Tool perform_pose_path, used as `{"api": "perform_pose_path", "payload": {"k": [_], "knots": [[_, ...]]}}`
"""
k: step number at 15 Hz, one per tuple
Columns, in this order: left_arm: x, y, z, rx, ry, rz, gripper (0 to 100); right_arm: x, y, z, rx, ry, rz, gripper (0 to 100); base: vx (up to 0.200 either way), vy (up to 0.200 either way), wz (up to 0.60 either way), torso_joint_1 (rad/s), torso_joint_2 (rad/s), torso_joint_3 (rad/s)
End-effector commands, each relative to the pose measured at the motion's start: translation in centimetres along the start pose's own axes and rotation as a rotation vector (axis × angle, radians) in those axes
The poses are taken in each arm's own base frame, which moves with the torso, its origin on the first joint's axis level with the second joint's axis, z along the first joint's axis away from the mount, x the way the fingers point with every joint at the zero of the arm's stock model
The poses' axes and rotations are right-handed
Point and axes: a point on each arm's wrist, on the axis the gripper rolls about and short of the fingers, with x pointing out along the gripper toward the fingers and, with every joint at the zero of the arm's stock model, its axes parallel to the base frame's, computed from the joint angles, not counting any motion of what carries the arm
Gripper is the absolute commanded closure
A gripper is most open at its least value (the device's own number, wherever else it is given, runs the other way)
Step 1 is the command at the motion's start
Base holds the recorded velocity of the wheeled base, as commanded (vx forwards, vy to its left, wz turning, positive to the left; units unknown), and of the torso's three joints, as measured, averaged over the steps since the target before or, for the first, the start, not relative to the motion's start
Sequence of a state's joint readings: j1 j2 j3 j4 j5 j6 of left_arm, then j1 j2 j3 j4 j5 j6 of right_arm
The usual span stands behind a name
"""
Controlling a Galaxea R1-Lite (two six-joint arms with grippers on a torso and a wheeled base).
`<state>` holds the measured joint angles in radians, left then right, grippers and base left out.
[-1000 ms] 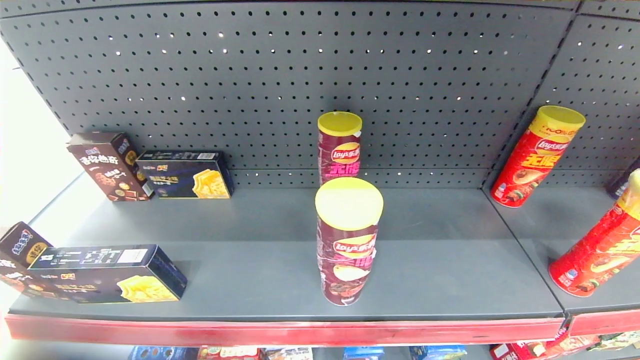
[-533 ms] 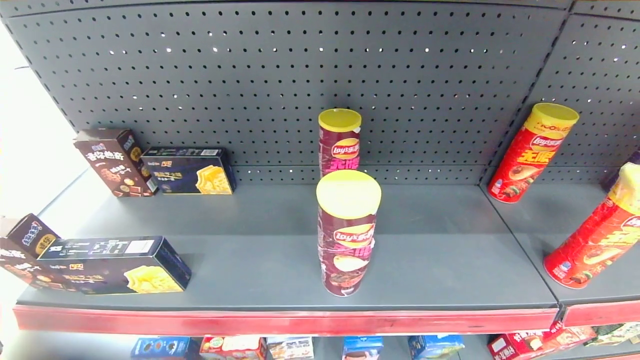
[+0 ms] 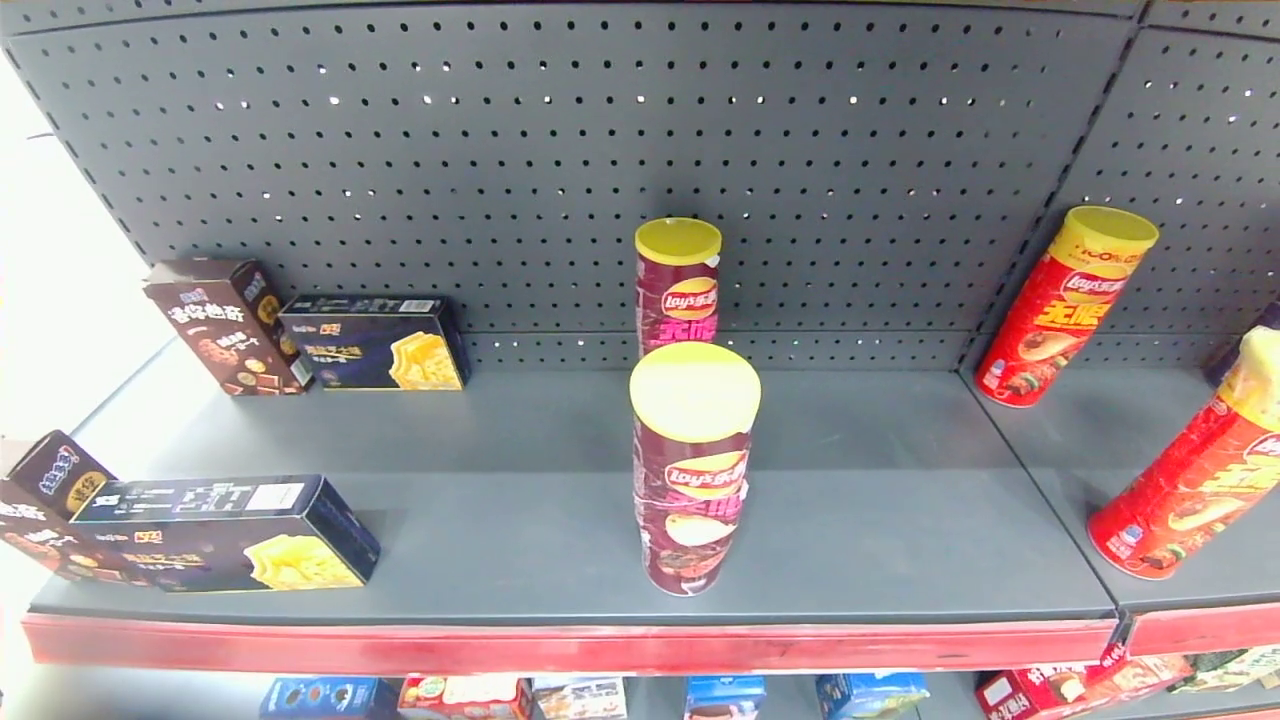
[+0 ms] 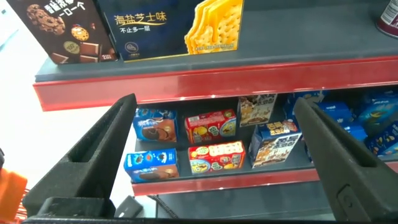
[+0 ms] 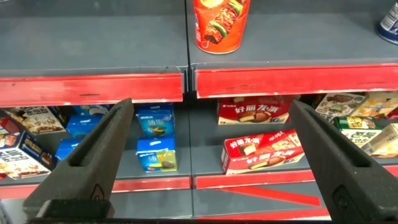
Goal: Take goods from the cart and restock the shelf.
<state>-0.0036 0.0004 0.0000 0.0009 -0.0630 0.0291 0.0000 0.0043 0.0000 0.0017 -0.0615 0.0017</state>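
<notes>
Shelf (image 3: 880, 520) space is what I need to fill, and it lies ahead of and above both hands. My landmark is the front maroon can (image 3: 693, 470), which stands near the front edge with its long axis vertical. A second maroon can (image 3: 677, 285) stands straight behind it against the pegboard. Left of the landmark sit blue cracker boxes (image 3: 230, 535) and brown cookie boxes (image 3: 222, 325), and right of it stand two red cans (image 3: 1065, 310). Bare shelf lies on both sides of the landmark.

Left hand (image 4: 217, 162) is spread wide and empty, below the red lip (image 4: 217, 84), left of the landmark and under the front cracker box. My right hand (image 5: 211, 162) is likewise released and empty, below the lip to the landmark's right, under a red can. Neither carries anything, so I judge a fetch from the cart comes next. I cannot tell which way the cart lies.

From the head view I get the shelf top and its gaps. The wrist views add the lower tiers, stocked with small boxes (image 4: 211, 140).
</notes>
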Motion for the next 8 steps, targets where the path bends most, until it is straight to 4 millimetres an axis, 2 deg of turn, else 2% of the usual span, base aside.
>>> {"api": "perform_pose_path", "payload": {"k": [1,8], "knots": [[0.0,0.0,0.01,0.0,-0.001,-0.001,0,0.0,0.0,0.05,0.0,0.0,0.0,0,0.0,0.0,0.0,0.0,0.0,0.0],[0.0,0.0,0.01,0.0,-0.001,0.001,0,0.01,0.01,0.01,-0.002,0.002,0.006,0,0.0,0.0,0.0,0.0,0.0,0.0]]}}
